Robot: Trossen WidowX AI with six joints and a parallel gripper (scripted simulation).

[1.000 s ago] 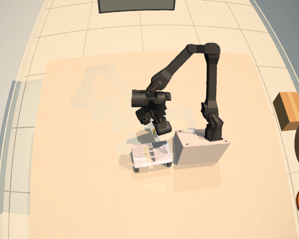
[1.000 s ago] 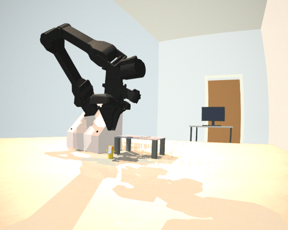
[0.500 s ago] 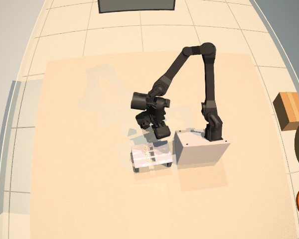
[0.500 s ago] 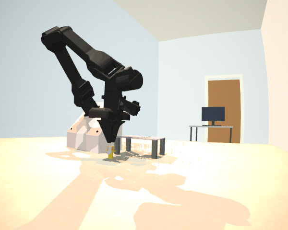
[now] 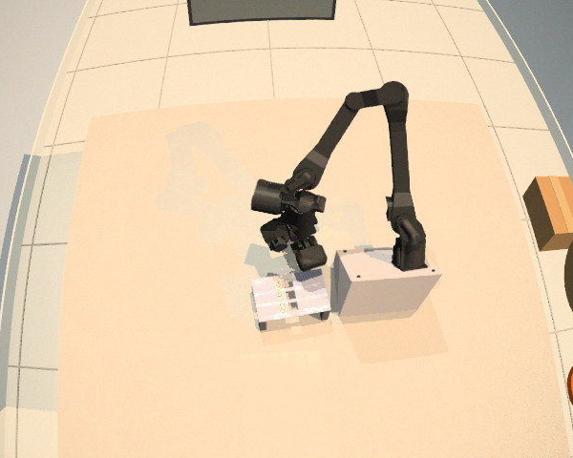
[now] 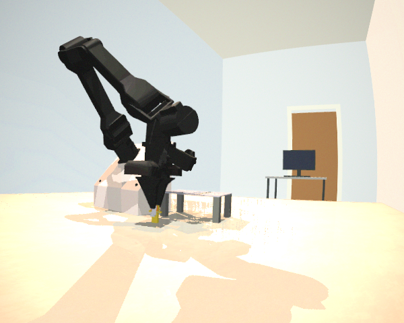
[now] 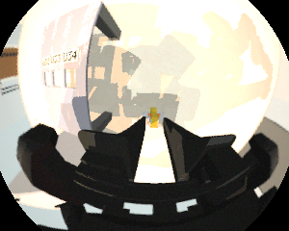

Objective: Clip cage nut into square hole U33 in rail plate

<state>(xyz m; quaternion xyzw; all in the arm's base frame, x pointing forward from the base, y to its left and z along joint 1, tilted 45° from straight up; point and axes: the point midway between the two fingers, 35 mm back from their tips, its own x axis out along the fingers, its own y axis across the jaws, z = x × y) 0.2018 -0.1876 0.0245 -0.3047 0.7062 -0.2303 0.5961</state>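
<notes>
One cage nut (image 6: 155,217) (image 7: 153,117) stands upright on the pale worktop (image 5: 178,385) (image 6: 351,243) (image 7: 217,63), just beside the rail plate (image 5: 308,298) (image 6: 198,193) (image 7: 63,40), and I have my end effector (image 5: 292,246) (image 6: 155,207) (image 7: 154,118) pointing down at it. The fingers are partly spread, with a narrow gap between their tips, one on either side of the nut's upper part. I have no grip on it, though at this size I can't be sure whether either tip brushes a wing. From the top view the nut is hidden beneath my black arm (image 5: 398,157) (image 6: 108,66).

The plate sits raised on dark legs, with a row of square openings and small yellowish lettering along it (my wrist view smears the labels, so I wouldn't swear to which opening is U33). The nut is outside the plate, below its top surface. Behind, the arm rises from a big pale block (image 5: 380,296) (image 6: 115,200), near the plate but apart from it. Farther off I can see a monitor (image 6: 298,159) on a thin-legged desk (image 6: 277,177), in front of a brown door (image 6: 313,132).
</notes>
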